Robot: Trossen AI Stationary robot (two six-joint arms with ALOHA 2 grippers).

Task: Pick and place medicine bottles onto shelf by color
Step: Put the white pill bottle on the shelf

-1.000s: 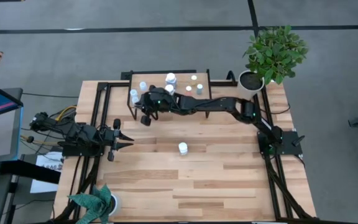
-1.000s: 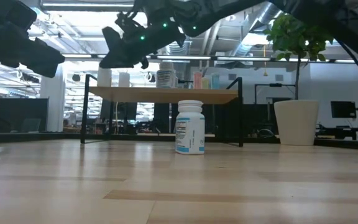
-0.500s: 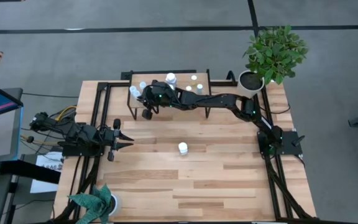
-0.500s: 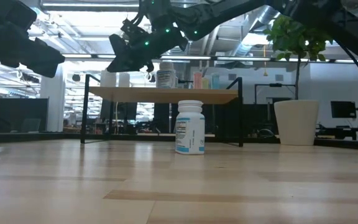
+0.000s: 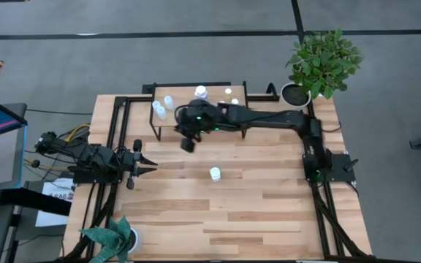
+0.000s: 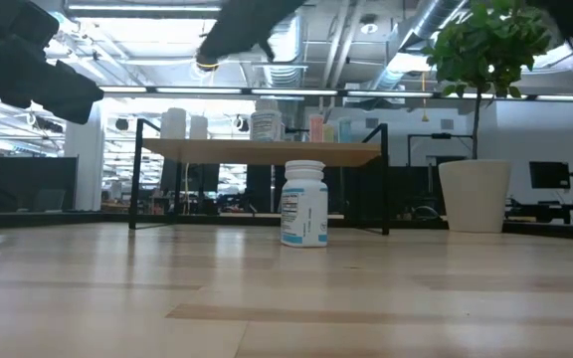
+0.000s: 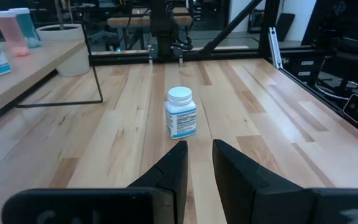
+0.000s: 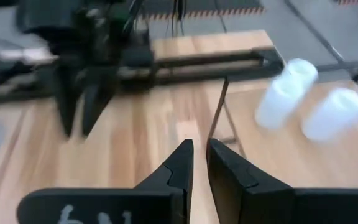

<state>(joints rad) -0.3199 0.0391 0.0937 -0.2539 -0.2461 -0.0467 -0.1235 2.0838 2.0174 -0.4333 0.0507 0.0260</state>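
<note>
High view: right tool (image 5: 188, 145) apparently empty, beside shelf (image 5: 218, 121).
</note>
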